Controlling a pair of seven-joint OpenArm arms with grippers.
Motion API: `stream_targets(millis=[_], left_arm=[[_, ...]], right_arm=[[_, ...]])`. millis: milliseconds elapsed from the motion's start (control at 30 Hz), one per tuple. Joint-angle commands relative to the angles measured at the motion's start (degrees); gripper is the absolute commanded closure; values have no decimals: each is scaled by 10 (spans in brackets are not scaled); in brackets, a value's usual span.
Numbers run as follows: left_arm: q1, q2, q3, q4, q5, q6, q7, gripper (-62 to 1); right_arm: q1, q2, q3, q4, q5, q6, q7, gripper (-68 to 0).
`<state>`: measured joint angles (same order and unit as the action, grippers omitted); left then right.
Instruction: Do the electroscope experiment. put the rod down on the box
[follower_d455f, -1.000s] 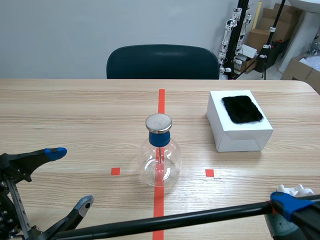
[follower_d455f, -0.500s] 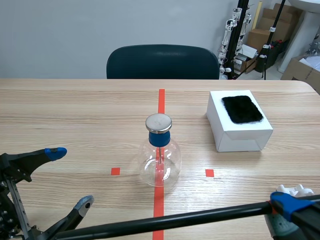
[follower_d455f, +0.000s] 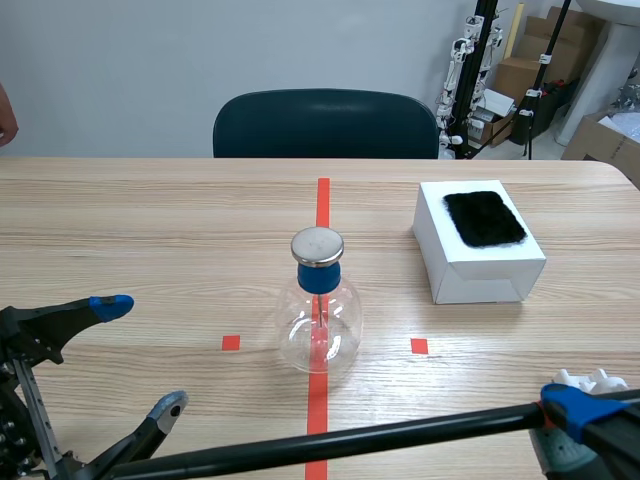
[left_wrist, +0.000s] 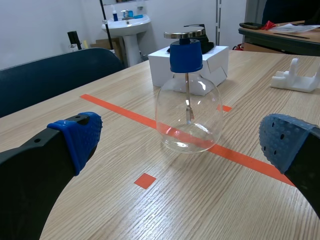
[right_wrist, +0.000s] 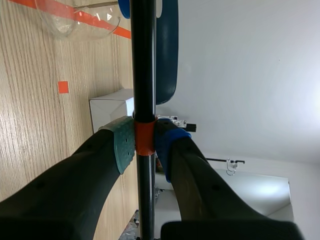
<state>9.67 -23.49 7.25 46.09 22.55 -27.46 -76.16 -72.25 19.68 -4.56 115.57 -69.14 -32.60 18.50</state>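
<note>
Overall, wooden table (follower_d455f: 150, 220), dark chair (follower_d455f: 325, 123) behind; left gripper (follower_d455f: 141, 353) agape, right gripper (right_wrist: 145, 140) tight around rod (follower_d455f: 350, 438).

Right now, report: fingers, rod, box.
Left fingers open, empty. Right fingers shut on black rod, low near front edge. Fur pad atop white box; electroscope mid-table.

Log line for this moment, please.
right gripper: shut on rod | left gripper: open | rod: not yet on box | electroscope: upright

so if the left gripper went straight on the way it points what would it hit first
Most likely the flask, which stands straight ahead of the open left gripper, in line with the gap between its fingers. The box lies beyond it.
</note>
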Motion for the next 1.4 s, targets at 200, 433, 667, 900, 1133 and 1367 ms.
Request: stream_targets(millis=[200, 433, 667, 900, 1133, 1367], left_arm=[[-2, -1, -1, 3, -4, 1, -8, -623], [-2, -1, -1, 3, -4, 1, -8, -623], [-2, -1, -1, 3, -4, 1, -8, -623], [-2, -1, -1, 3, -4, 1, -8, -623], [-2, -1, -1, 3, -4, 1, -8, -623], [-2, -1, -1, 3, -4, 1, -8, -623]], right_arm=[[2, 0, 27, 26, 51, -13, 16, -4], [2, 40, 74, 31, 106, 18, 39, -4], [12, 123, 140, 67, 217, 127, 21, -3], [80, 201, 213, 78, 332, 322, -10, -3], [193, 227, 234, 77, 390, 572, -54, -3], [271, 235, 225, 70, 395, 753, -76, -3]])
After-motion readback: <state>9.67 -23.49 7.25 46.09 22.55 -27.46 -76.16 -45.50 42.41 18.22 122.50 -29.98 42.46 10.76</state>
